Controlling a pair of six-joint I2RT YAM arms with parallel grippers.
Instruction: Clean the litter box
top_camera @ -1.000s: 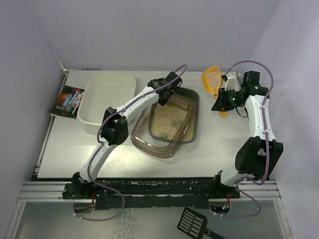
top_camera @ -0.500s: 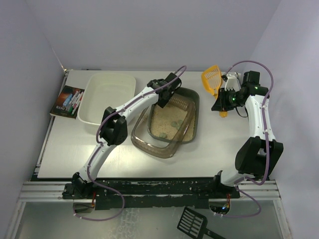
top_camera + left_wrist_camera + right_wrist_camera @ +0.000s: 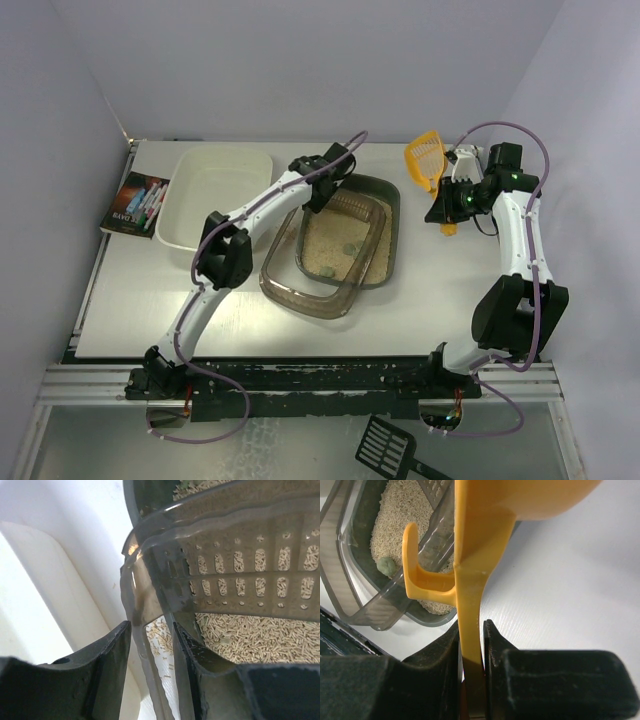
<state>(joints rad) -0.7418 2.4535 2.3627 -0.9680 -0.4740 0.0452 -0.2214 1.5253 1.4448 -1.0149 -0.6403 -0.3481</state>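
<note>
A white surface [image 3: 150, 300] enclosed by plain pale lavender walls [image 3: 300, 70]. The litter box [image 3: 300, 293], a dark grey-green tray of beige litter with a few grey-green lumps, sits mid-surface, partly under a brown translucent frame. The left gripper [image 3: 318, 198] is open at the frame's far left rim. At the right, the right gripper [image 3: 447, 207] is clamped on the handle of a yellow scoop [image 3: 425, 158] raised above the surface. A white tub [image 3: 175, 235] lies left of the litter box, with a book [image 3: 135, 203] beyond it. A black scoop [image 3: 390, 448] lies below the mounting rail.
</note>
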